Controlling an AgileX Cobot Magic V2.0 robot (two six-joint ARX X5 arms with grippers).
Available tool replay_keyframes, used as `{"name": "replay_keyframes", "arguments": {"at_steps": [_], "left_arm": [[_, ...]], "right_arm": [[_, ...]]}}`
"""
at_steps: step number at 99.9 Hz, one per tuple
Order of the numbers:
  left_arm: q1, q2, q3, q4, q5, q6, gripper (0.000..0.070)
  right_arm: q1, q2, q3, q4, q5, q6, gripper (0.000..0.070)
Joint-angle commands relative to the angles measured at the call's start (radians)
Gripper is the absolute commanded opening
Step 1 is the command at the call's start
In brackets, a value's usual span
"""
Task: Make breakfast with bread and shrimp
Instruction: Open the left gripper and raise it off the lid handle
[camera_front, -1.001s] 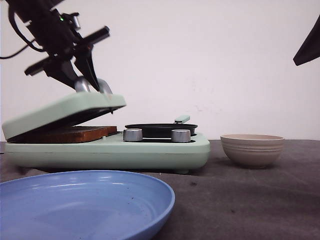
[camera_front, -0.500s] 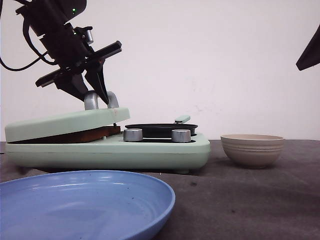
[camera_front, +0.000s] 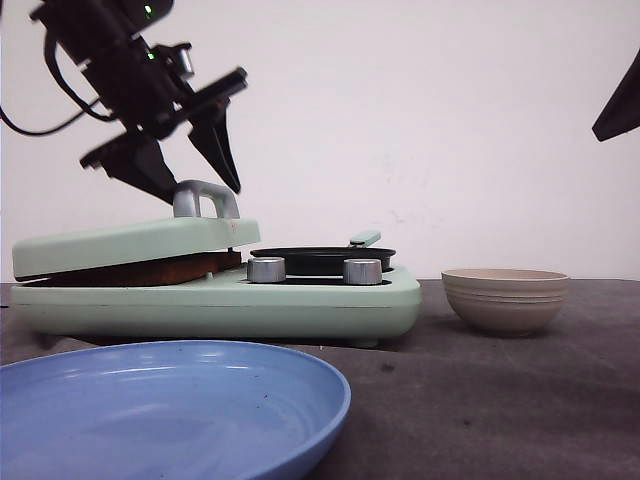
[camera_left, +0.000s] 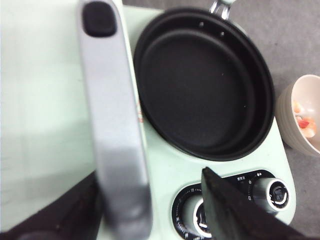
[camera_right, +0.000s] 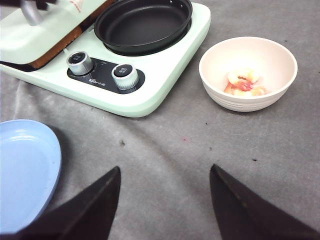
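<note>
We are looking at a mint-green cooker (camera_front: 300, 300) sitting on the table (camera_right: 200, 150), its lid (camera_front: 130, 243) lying nearly flat over the bread (camera_front: 140, 270). Our left pincer (camera_front: 185, 165) is hanging spread wide above the lid's silver handle (camera_front: 205, 197), apart from it. Our right pincer (camera_right: 165, 210) is hovering spread over the cloth. The shrimp (camera_right: 244, 82) are lying in the beige bowl (camera_right: 247, 75).
</note>
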Motion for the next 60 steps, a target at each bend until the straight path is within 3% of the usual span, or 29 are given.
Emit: {"name": "replay_keyframes", "arguments": {"at_steps": [1,26,39,60], "left_arm": [[-0.006,-0.060,0.026,0.033,0.021,0.054,0.0290],[0.032,-0.229,0.026,0.016,-0.010,0.161,0.0290],[0.048,-0.320,0.026,-0.003,-0.012,0.267,0.0290],[0.085,-0.443,0.025,-0.021,-0.014,0.288,0.0290]], "right_arm": [[0.007,0.003,0.001,0.007,0.003,0.011,0.0341],[0.007,0.002,0.002,0.014,0.002,0.021,0.0341],[0.007,0.003,0.002,0.013,0.000,0.081,0.0341],[0.006,0.004,0.005,0.013,0.001,0.162,0.0341]]}}
